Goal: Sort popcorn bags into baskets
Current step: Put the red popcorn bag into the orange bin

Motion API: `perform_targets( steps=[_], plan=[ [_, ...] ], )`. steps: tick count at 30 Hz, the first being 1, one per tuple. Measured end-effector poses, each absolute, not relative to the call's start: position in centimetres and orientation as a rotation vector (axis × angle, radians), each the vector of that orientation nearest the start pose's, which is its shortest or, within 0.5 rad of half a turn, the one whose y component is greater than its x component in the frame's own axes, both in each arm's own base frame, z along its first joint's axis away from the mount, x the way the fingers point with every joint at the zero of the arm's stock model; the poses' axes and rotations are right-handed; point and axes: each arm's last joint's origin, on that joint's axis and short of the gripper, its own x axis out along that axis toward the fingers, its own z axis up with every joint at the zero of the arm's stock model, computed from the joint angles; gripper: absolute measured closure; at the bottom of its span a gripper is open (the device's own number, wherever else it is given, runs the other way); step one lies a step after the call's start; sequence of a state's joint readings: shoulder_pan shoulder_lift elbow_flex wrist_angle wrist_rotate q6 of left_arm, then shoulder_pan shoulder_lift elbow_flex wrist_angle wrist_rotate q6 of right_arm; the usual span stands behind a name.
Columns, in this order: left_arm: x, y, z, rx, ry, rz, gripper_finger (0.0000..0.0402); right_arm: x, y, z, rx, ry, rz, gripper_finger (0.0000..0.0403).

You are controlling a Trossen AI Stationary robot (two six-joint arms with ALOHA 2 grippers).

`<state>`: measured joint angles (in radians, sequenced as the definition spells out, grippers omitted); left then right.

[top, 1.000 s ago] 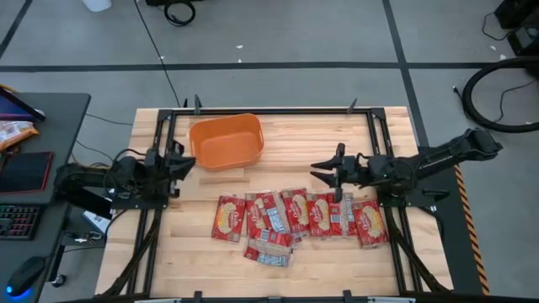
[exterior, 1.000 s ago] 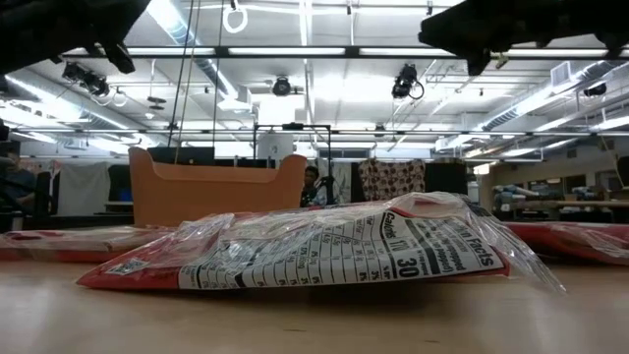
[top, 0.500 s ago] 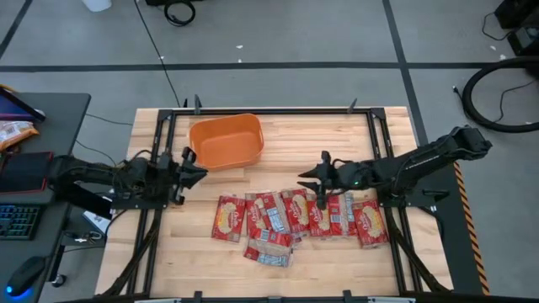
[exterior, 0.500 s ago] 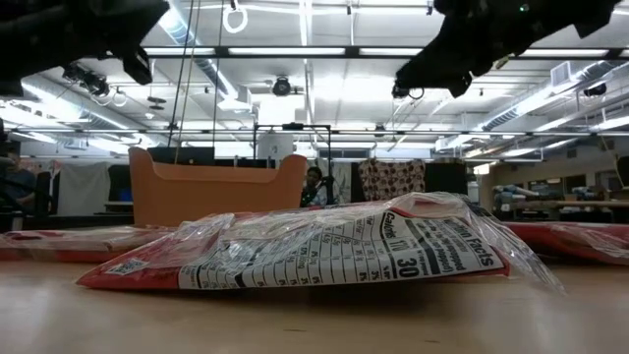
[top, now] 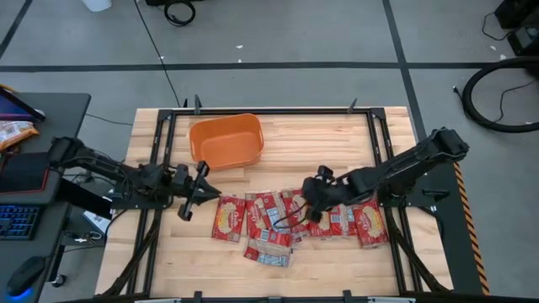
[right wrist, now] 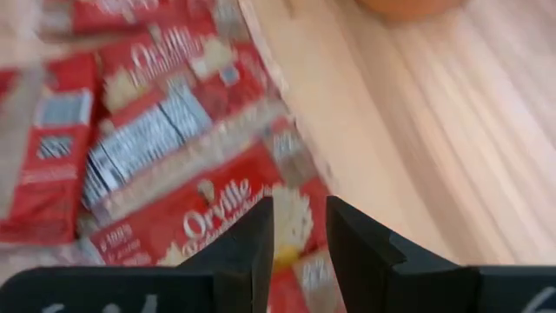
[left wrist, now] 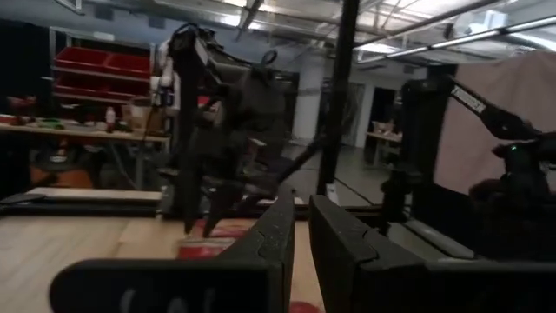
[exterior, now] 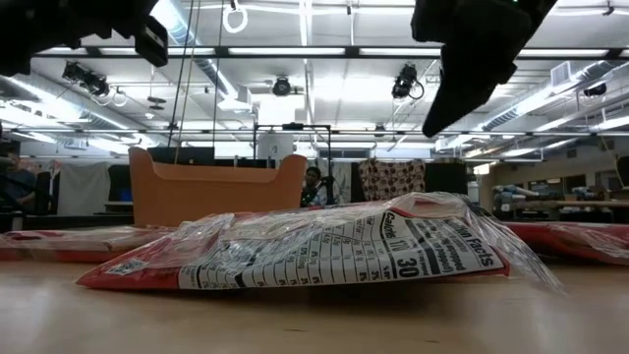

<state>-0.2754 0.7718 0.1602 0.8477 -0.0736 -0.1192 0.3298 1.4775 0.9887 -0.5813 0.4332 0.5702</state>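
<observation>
The right gripper (top: 296, 215) has swung down from mid-table onto the row of popcorn bags (top: 290, 217), fingers slightly parted, gripping nothing. The left gripper (top: 191, 202) has moved toward the row's left end, fingers nearly together and empty. The packets read "Orville" (right wrist: 213, 213); one shows "Nutrition Facts" (exterior: 447, 251). The orange basket (top: 226, 140) holds nothing

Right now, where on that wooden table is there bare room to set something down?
Bare wood lies right of the orange plastic tub along the far edge. The row of red popcorn packets is crowded, with the right gripper over it.
</observation>
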Motion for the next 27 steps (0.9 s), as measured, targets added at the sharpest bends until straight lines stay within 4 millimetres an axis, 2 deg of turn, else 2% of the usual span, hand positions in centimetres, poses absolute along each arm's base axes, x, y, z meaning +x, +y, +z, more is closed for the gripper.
perform_targets(
  steps=[7, 13, 16, 22, 27],
  plan=[
    [15.6, -4.7, 21.7, -0.180, -0.219, -0.180, 0.0358, 29.5, 9.8, 21.4, 0.156, 1.161, -0.435, 0.0278],
    [15.8, -5.6, 21.1, -0.277, -0.163, -0.233, 0.0358, 31.4, 11.2, 21.2, 0.237, 1.297, -0.469, 0.0226],
    [15.7, -6.0, 21.1, -0.291, -0.154, -0.256, 0.0358, 31.6, 11.9, 21.2, 0.271, 1.351, -0.529, 0.0202],
    [15.6, -6.1, 21.1, -0.294, -0.156, -0.263, 0.0358, 29.7, 13.5, 20.9, 0.280, 1.470, -0.638, 0.0184],
    [15.6, -6.1, 21.1, -0.311, -0.151, -0.265, 0.0358, 26.4, 14.2, 20.6, 0.310, 1.528, -0.729, 0.0195]
  ],
)
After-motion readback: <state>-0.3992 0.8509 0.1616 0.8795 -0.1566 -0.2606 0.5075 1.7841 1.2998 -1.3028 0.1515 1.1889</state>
